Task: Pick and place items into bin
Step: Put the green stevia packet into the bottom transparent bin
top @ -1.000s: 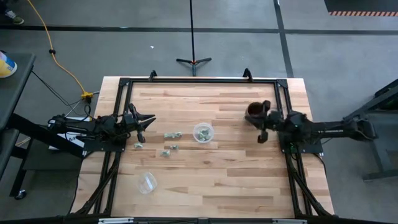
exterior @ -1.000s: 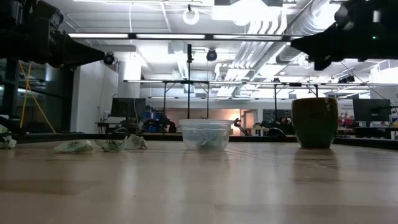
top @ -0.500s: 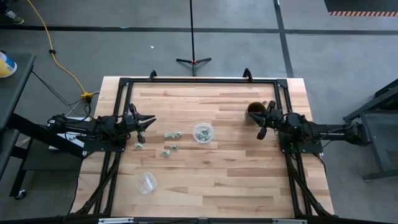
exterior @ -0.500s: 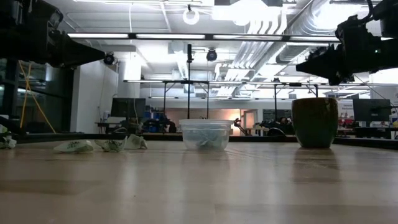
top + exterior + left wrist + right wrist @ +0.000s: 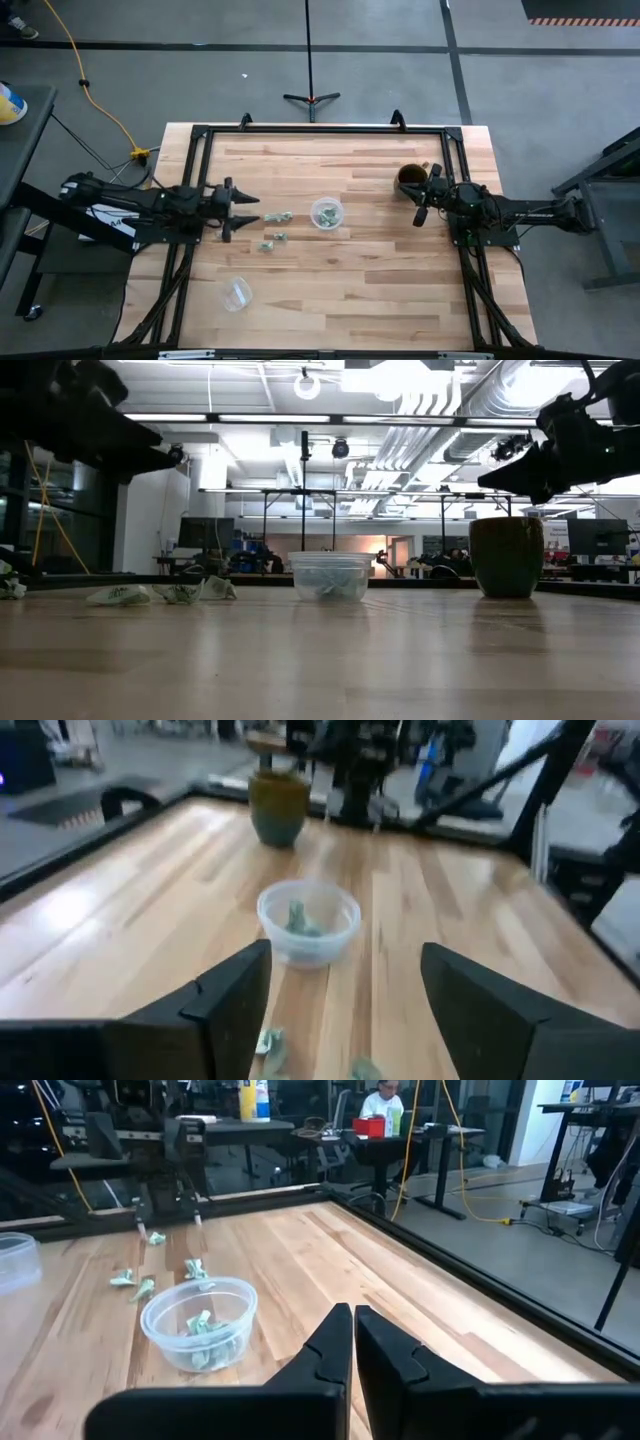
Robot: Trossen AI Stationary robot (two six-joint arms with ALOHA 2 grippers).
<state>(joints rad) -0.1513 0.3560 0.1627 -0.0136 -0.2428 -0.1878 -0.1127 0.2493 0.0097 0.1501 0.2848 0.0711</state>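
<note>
Several tiny pale green-grey items lie loose on the wooden table, left of a clear cup with more green pieces in it. The same items show in the right wrist view, and one item lies close under my left arm. My left gripper hovers open just left of the loose items, pointing at the cup, with nothing between its fingers. My right gripper is shut and empty, beside the brown mug and above the table.
A second clear cup lies near the table's front left. The brown mug stands far right. A black frame runs around the table. The wide near half of the table shows bare wood.
My left gripper has moved a little toward the table's front edge, toward the loose items, and has opened its fingers wide. My right gripper, still shut, has come down a little beside the mug. The items and cups have not moved.
</note>
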